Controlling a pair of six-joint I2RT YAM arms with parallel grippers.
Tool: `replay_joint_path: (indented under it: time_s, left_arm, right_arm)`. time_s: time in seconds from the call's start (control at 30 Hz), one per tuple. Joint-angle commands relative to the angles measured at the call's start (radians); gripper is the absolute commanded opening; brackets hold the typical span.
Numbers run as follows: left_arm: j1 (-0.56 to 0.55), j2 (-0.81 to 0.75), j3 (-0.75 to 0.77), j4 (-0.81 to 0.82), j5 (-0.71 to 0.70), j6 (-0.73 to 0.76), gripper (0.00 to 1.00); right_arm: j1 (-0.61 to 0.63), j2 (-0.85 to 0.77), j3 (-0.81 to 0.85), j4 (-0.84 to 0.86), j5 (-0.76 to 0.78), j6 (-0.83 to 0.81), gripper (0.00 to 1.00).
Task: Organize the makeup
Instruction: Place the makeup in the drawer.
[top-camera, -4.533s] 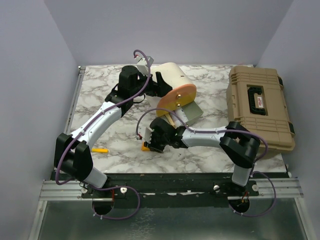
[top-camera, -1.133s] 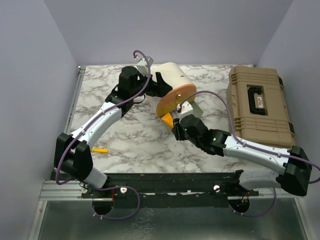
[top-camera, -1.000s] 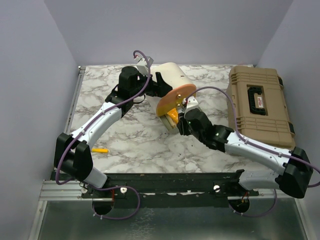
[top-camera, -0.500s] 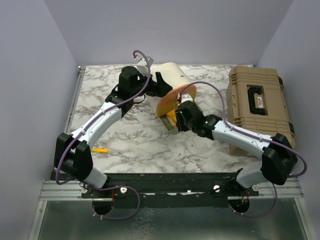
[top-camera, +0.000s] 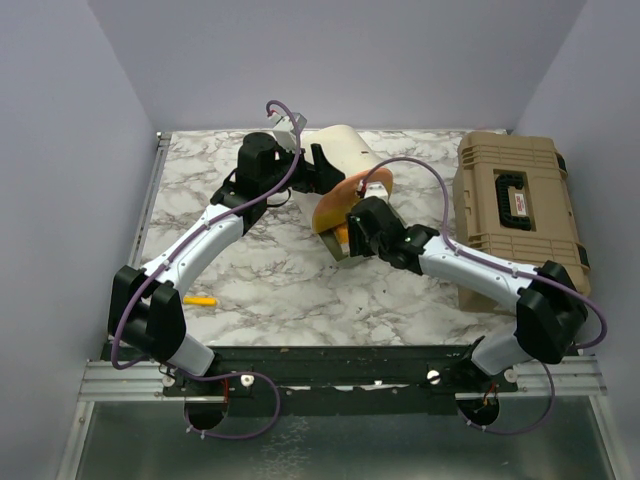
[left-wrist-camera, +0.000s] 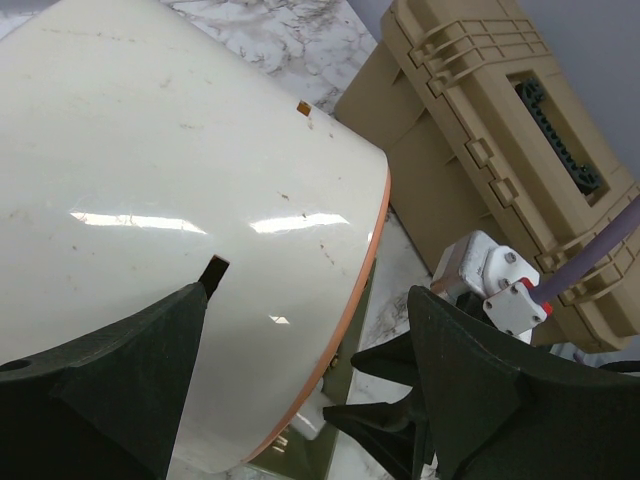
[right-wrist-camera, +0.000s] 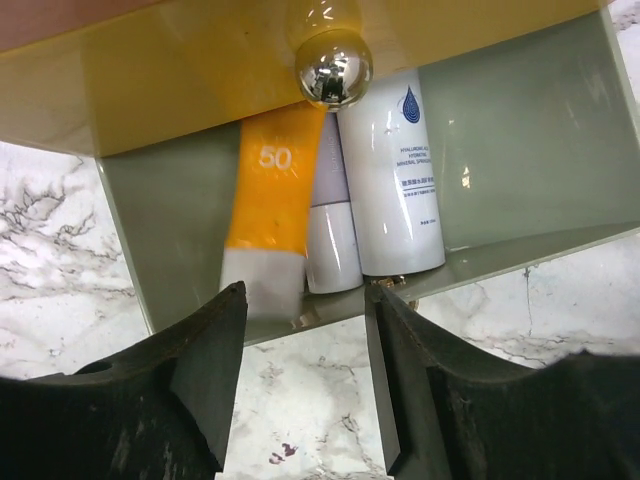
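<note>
Since prev frame your right hand (right-wrist-camera: 305, 375) moved to the case tray (right-wrist-camera: 520, 130) & let go: orange tube (right-wrist-camera: 270, 200) lies lengthwise, white cap toward open fingers. Left hand (left-wrist-camera: 300, 400) is open by the cream case (left-wrist-camera: 170, 200).

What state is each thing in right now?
Round case: standing upright on the table, not held.
Drawer: pulled open, holding tubes.
Orange tube: lying in the drawer, free of the fingers.
Two white tubes: lying beside it.
Right hand: open, empty.
Toolbox: shut.
Yellow pen: lying loose on the table.
</note>
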Motion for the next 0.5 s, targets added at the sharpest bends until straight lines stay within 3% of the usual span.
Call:
replay_joint_path:
  time_s: [0.0, 0.17, 0.27, 0.4, 0.47]
  left_arm:
    - [-0.003, 0.014, -0.017, -0.017, 0.010, -0.010, 0.84]
    - [-0.004, 0.015, -0.017, -0.016, 0.011, -0.008, 0.84]
    - [-0.003, 0.017, -0.017, -0.016, 0.012, -0.009, 0.84]
    - [-0.003, 0.017, -0.020, -0.015, 0.017, -0.007, 0.84]
    - [-0.003, 0.012, -0.023, -0.015, 0.014, -0.006, 0.84]
  right_arm:
    - [-0.005, 0.002, 0.016, 0.028, 0.026, 0.036, 0.56]
    - [-0.005, -0.009, 0.007, 0.027, 0.000, 0.027, 0.53]
    - [-0.005, -0.025, -0.011, 0.027, -0.032, 0.033, 0.41]
    - [-0.005, -0.143, -0.126, 0.131, -0.062, 0.089, 0.41]
    - [-0.005, -0.208, -0.191, 0.172, -0.026, 0.138, 0.47]
